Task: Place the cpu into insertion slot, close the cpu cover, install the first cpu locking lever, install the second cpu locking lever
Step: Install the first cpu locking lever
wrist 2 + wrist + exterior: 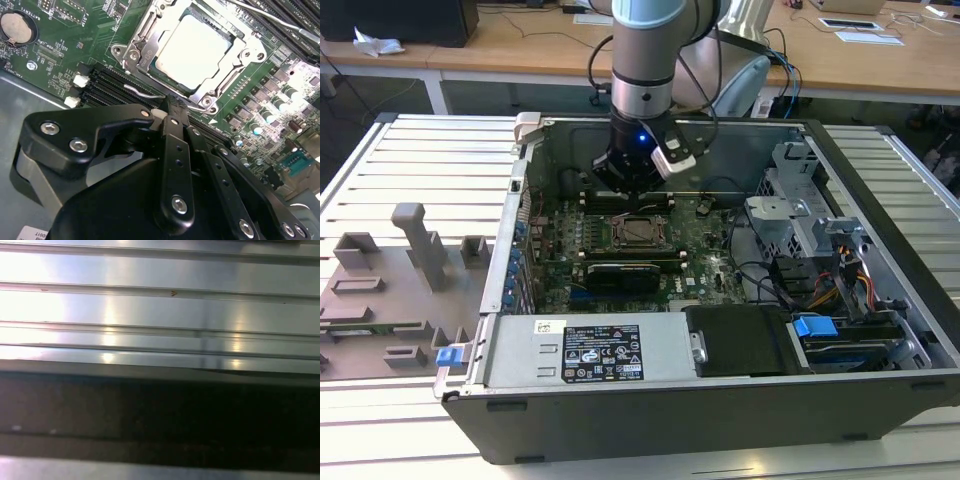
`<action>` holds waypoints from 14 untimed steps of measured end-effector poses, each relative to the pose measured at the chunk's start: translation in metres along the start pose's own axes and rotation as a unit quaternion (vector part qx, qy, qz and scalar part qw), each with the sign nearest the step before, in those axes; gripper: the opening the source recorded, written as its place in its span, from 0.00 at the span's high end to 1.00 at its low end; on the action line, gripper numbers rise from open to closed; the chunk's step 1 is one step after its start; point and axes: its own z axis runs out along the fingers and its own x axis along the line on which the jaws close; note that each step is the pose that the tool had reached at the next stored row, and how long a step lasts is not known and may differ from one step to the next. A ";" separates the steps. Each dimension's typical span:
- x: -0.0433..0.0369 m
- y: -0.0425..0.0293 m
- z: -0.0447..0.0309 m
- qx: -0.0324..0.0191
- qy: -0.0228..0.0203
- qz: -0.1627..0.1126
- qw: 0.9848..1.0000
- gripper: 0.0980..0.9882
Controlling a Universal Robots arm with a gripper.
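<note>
The cpu (192,47), a pale silver square, lies flat in the insertion slot (207,102) on the green motherboard. The silver cpu cover (142,37) lies down around it, framing its top. A thin wire locking lever (142,92) with a curved end runs along the socket's side, close to my gripper (170,107). The black fingers meet at their tips with nothing between them. In the exterior view the gripper (632,185) hangs inside the open computer case, just behind the cpu (640,232).
Black memory slots (107,82) run between gripper and socket. A coin battery (16,26) sits on the board. A thin metal rod (280,24) crosses beyond the socket. The power supply (585,350) and drive cage (820,270) bound the case. Grey fixtures (390,290) stand outside.
</note>
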 end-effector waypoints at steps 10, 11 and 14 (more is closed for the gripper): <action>-0.0005 -0.0001 0.0052 0.000 0.000 0.000 1.000 0.99; -0.0005 -0.0002 0.0058 0.000 0.000 0.000 1.000 0.99; -0.0024 -0.0002 0.0066 0.000 0.000 0.000 1.000 0.99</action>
